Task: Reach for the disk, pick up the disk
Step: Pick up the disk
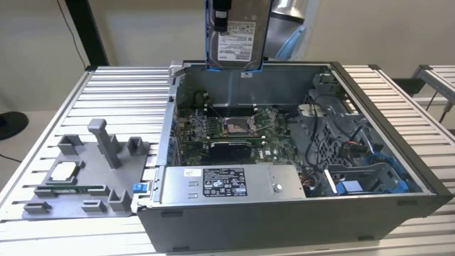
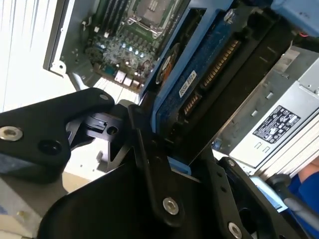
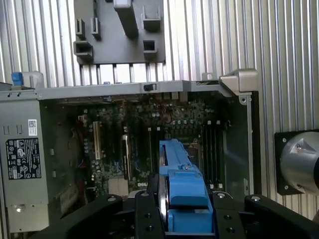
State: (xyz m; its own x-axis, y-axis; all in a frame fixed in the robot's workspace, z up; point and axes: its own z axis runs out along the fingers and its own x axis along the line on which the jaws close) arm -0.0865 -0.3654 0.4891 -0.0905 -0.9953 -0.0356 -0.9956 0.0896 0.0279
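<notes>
Disk is up in the air, hanging above the case's rear wall, apart from everything inside. It stands on end: long axis vertical, white label facing the exterior camera, blue bracket running down both long sides, lower edge just over the case rim.

Gripper is clenched on the disk, with a black finger on each broad side and the bracket between them.

The second wrist view gives the other face, a dark circuit board with a connector row along one edge, which the exterior view hides. The first wrist view looks down along the disk's thin edge, so the disk reads there as a blue strip, with the motherboard on the case floor beyond it.

The exterior view adds the grey power supply along the case's near wall. Outside the case, on the exterior view's left, a grey fixture carries a small chip.
</notes>
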